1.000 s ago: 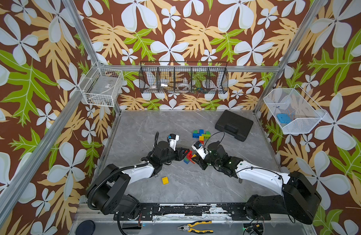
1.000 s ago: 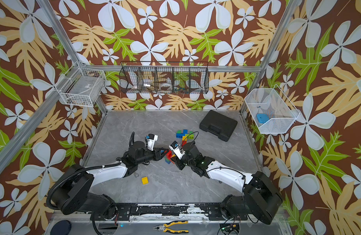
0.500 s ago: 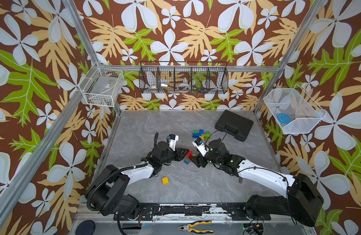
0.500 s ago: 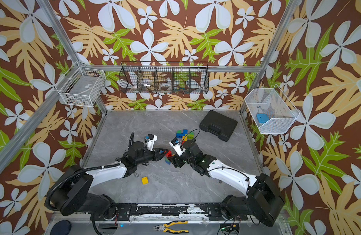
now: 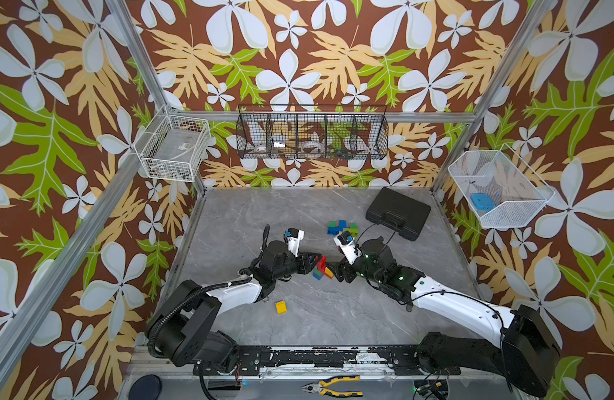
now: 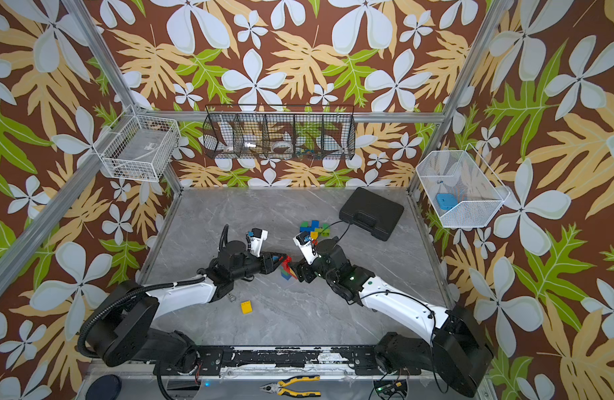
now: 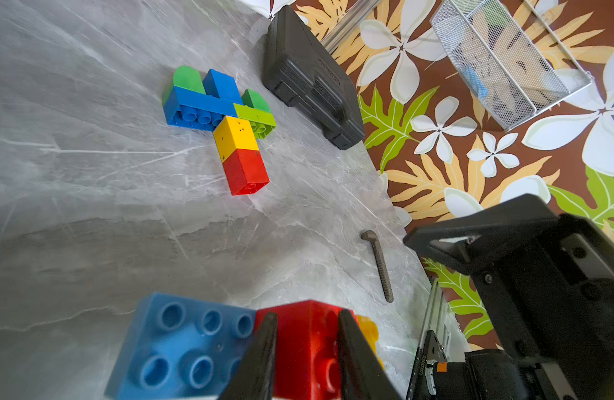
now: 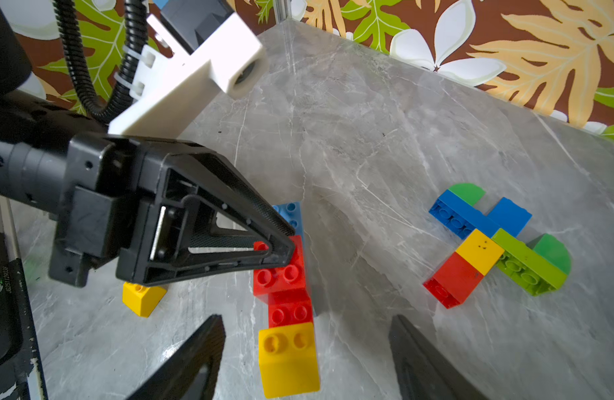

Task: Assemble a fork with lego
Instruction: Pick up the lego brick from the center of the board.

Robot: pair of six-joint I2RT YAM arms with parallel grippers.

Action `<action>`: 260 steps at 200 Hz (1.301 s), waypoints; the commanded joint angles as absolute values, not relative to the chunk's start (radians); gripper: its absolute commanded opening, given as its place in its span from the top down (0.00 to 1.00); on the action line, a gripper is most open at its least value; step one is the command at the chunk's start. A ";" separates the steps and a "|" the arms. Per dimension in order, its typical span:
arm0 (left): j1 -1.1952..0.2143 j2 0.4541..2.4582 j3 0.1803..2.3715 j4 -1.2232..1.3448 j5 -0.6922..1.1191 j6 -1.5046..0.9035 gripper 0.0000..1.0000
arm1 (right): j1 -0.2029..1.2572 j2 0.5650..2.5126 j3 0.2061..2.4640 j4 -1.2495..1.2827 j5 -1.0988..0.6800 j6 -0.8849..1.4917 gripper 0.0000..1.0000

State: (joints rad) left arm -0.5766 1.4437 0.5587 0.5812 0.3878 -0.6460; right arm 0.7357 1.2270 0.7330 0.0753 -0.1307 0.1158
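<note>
The lego bricks (image 8: pixel 285 277) are glossy plastic, the table (image 8: pixel 368 138) smooth grey marble-look, the case (image 7: pixel 309 79) matt black.

The left arm (image 5: pixel 233 292) and right arm (image 5: pixel 454 304) are wearing glossy white shells between bulky black joints. A ribbed black hose (image 8: pixel 70 45) is running along the left one, and green lights (image 5: pixel 401 278) are glowing on the right. A white camera mount (image 8: pixel 194 76) is topping the left gripper (image 8: pixel 287 247), whose black fingers (image 8: pixel 243 204) are showing triangular cut-outs and small screws.
</note>
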 commanded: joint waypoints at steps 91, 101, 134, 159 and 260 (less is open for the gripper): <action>-0.574 1.418 0.704 0.325 0.379 -0.641 0.62 | 0.736 1.193 0.722 0.091 -0.107 0.123 0.22; -0.574 1.417 0.711 0.327 0.383 -0.641 0.62 | 0.736 1.187 0.720 0.088 -0.102 0.121 0.22; -0.573 1.405 0.725 0.328 0.387 -0.640 0.61 | 0.736 1.174 0.715 0.089 -0.092 0.113 0.22; -0.573 1.352 0.711 0.327 0.354 -0.631 0.60 | 0.741 1.174 0.718 0.086 -0.092 0.105 0.13; -0.210 0.782 0.297 0.213 0.143 -0.794 0.54 | 1.225 1.553 1.003 -0.041 0.274 0.408 0.15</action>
State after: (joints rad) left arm -0.2775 0.8719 0.3313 0.2775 0.1616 -0.7582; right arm 1.1889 1.4681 0.9710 -0.0460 0.1932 0.2146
